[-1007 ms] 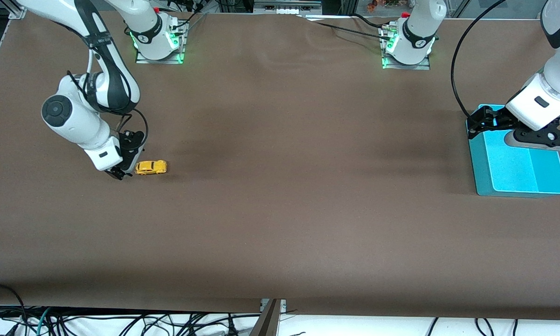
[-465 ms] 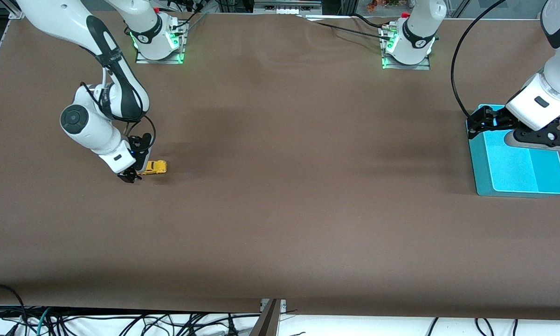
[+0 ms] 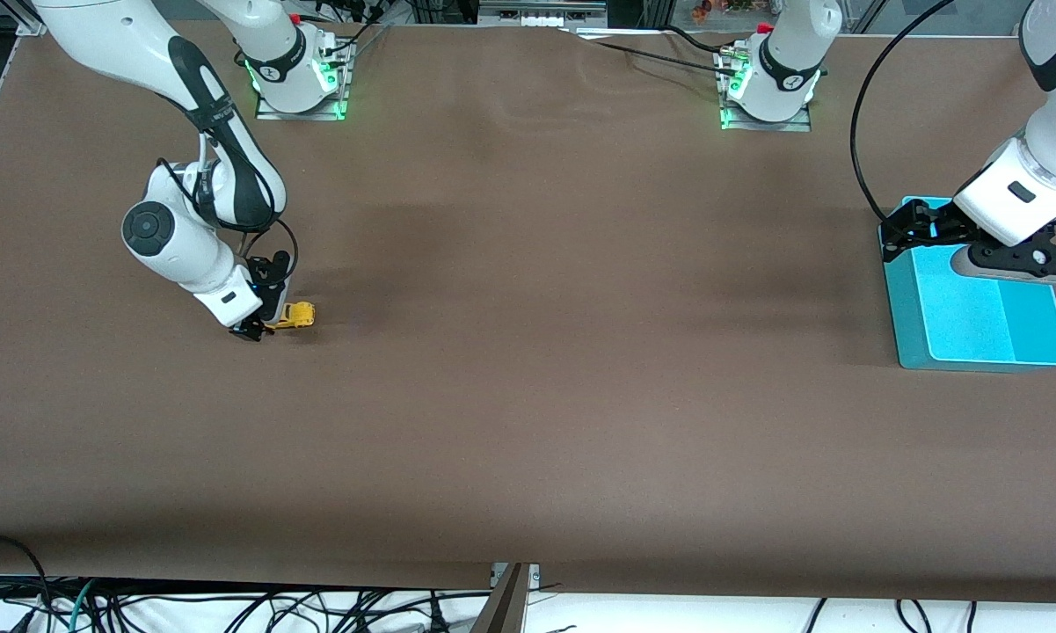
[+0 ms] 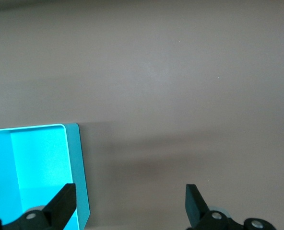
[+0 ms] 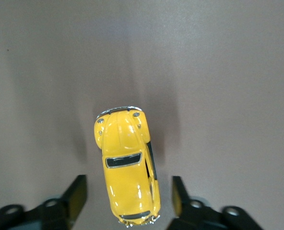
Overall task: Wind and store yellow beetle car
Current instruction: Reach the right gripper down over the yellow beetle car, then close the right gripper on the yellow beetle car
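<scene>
The yellow beetle car (image 5: 127, 165) sits on the table (image 3: 528, 396), its rear between the spread fingers of the right gripper (image 5: 127, 201), which should close squarely on the flanks (clear of the wheels), while the left gripper (image 4: 130, 203) waits, spread, over the cyan tray (image 3: 976, 325), well apart from the car.

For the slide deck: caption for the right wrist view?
Open right gripper straddling the yellow beetle car on the brown table.

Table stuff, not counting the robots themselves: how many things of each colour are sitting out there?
Yellow: 1, the car, between the open fingers of the right gripper.
Turquoise: 1, the tray, under the open left gripper.
Total: 2.
</scene>
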